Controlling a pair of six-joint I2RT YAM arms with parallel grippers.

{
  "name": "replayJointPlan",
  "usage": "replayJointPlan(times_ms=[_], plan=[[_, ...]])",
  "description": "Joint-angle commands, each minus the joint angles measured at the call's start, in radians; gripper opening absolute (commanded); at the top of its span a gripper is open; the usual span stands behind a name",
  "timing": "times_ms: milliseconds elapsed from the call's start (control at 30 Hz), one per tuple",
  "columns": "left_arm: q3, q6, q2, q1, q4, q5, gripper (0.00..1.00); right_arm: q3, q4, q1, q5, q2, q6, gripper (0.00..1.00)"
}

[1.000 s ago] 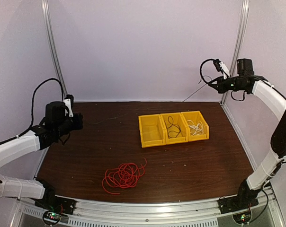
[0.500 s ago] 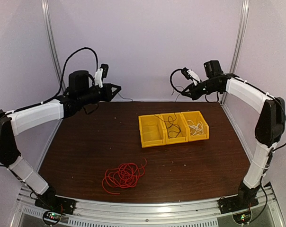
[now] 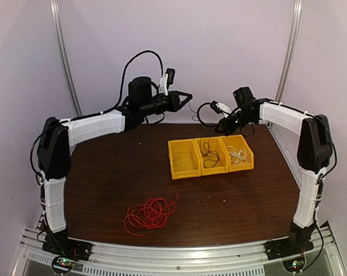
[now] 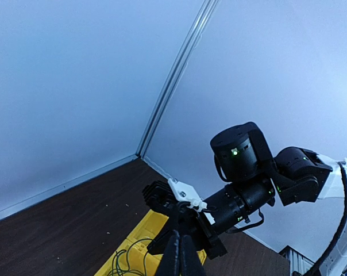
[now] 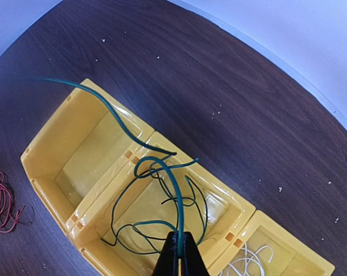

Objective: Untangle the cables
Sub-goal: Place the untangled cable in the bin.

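Note:
The black cable (image 3: 208, 154) lies in loose loops in the middle yellow bin (image 3: 219, 168). My right gripper (image 3: 220, 126) hovers above that bin, shut on a strand of the black cable (image 5: 179, 190) that rises to its fingertips (image 5: 179, 253). Another strand runs up and left towards my left gripper (image 3: 189, 95), which is raised at the back middle with its jaws pressed together (image 4: 179, 256) on the thin end. The white cable (image 3: 238, 154) sits in the right bin (image 5: 311, 261). The red cable (image 3: 150, 213) lies coiled on the table in front.
The left yellow bin (image 3: 183, 158) holds nothing. All three bins stand in a row at mid-right of the brown table (image 3: 104, 172). The two wrists are close together near the back wall, with metal posts in the rear corners.
Both arms have swung in from the sides towards the middle. The black cable, stretched wide a second ago, now hangs slack with loops in the middle bin.

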Motion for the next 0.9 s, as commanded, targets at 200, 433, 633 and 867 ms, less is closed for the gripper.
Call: replayJointPlan(times_ms=[200, 433, 633, 867], plan=[[0.033, -0.095, 0.143, -0.045, 0.087, -0.001, 0.0, -0.09, -0.015, 0.002, -0.072, 0.053, 0.032, 0.0], [-0.008, -0.104, 0.169, -0.065, 0.086, -0.032, 0.0, -0.104, -0.06, -0.001, -0.08, 0.042, 0.007, 0.17], [-0.003, -0.108, 0.184, -0.065, 0.082, -0.053, 0.0, -0.176, -0.094, -0.027, -0.1, -0.078, -0.053, 0.33], [-0.02, -0.077, 0.141, -0.065, 0.125, -0.068, 0.0, -0.229, -0.141, -0.08, 0.073, -0.144, -0.105, 0.39]])
